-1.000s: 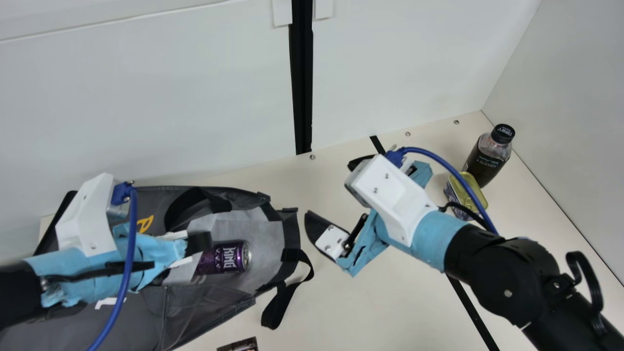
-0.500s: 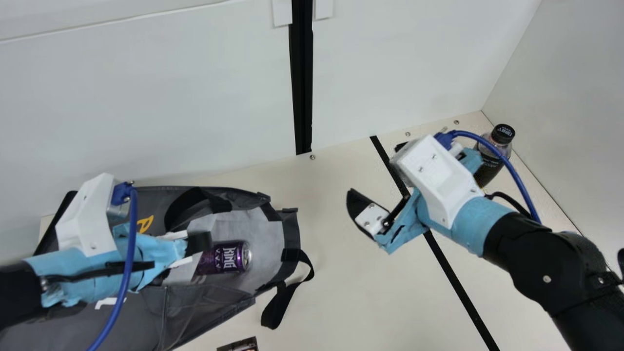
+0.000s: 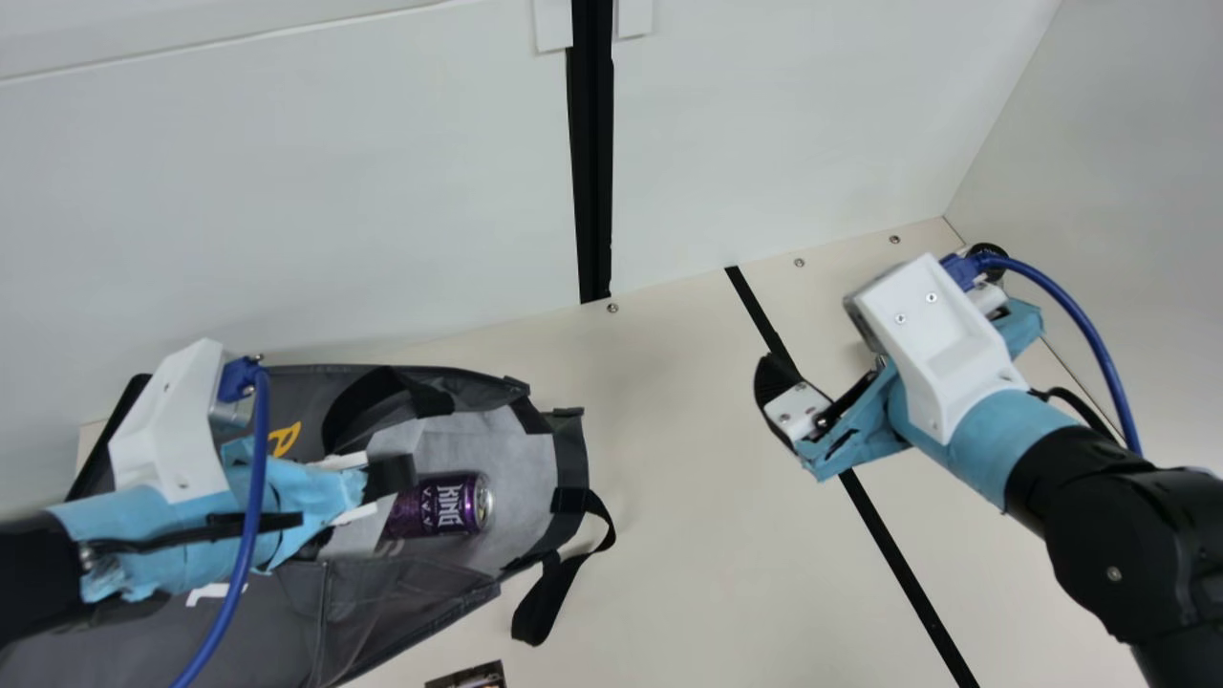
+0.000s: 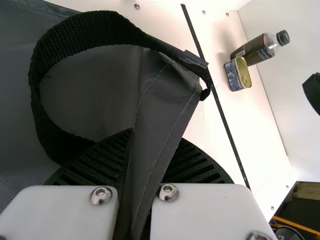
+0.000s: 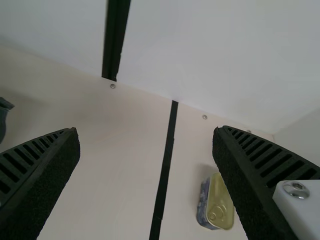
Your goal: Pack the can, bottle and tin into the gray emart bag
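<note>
Purple can (image 3: 441,505) in bag (image 3: 411,597), done | bottle (image 4: 254,50), tin (image 4: 238,74) left, adjacent on table (image 3: 688,564) | left gripper (image 4: 156,145) clenched on bag edge | right gripper (image 5: 146,131) spread, empty

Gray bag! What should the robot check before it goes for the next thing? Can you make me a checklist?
1. Left gripper pinching the bag: ok.
2. Can lying inside the bag's opening: ok.
3. Right gripper open and empty: ok.
4. Right gripper lined up with the tin: not ok, the tin is off to one side.
5. Tin standing apart from the bottle: not ok, it is right next to the bottle.
</note>
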